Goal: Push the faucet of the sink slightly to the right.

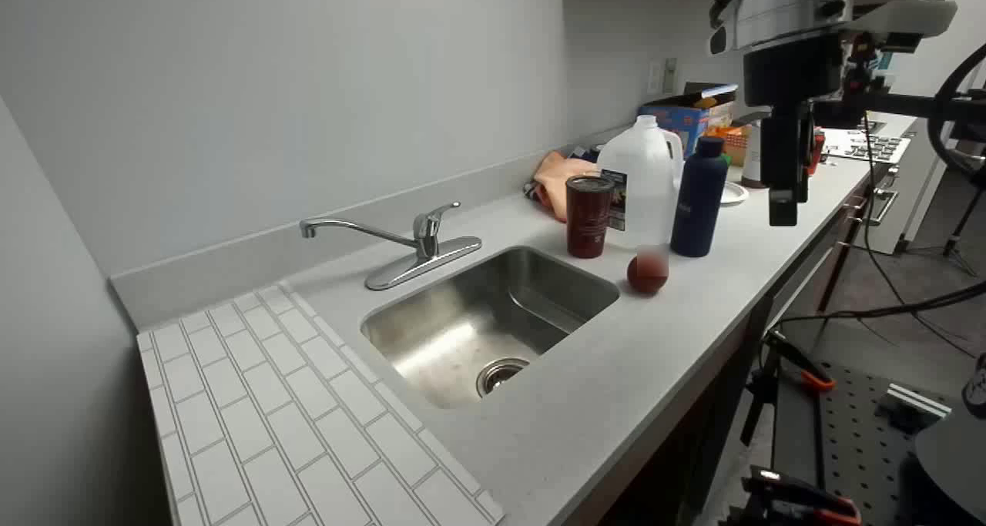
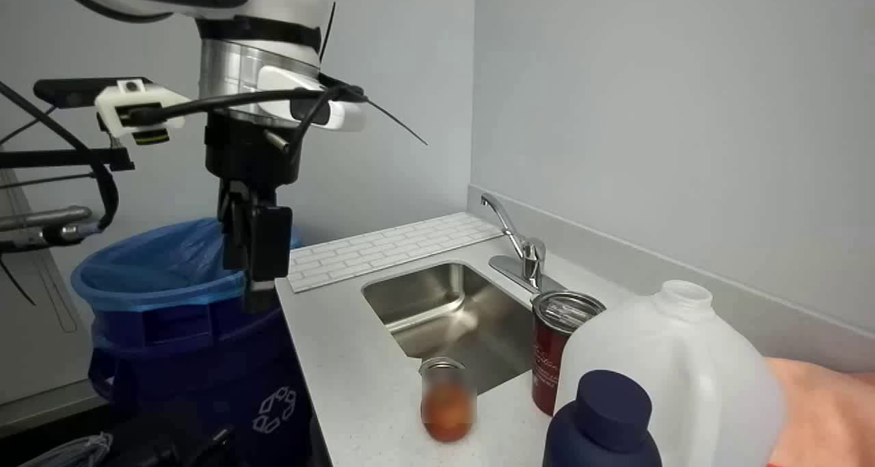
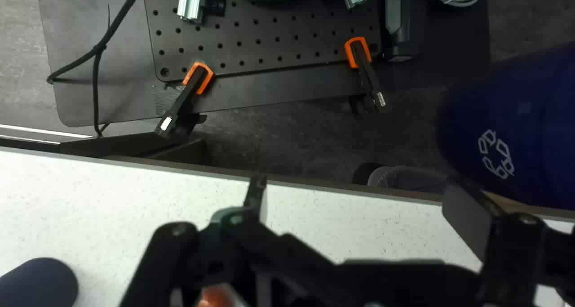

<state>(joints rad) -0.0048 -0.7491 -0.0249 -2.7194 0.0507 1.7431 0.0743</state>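
Observation:
The chrome faucet (image 1: 426,239) stands on its base plate behind the steel sink (image 1: 451,349). In an exterior view its spout points left, over the counter beside the basin, and its lever points up and right. The faucet (image 2: 532,256) and sink (image 2: 418,296) also show in an exterior view. My gripper (image 1: 786,209) hangs pointing down, high near the counter's front edge and well apart from the faucet. It also shows in an exterior view (image 2: 263,292). In the wrist view the gripper (image 3: 364,203) is open, with bare counter between its fingers. The faucet is out of the wrist view.
A red ball-like object (image 1: 645,273), a dark red tumbler (image 1: 588,222), a white jug (image 1: 643,179) and a dark blue bottle (image 1: 699,202) stand right of the sink. A tile-patterned panel (image 1: 262,403) lies left of it. A blue bin (image 2: 184,344) stands beside the counter.

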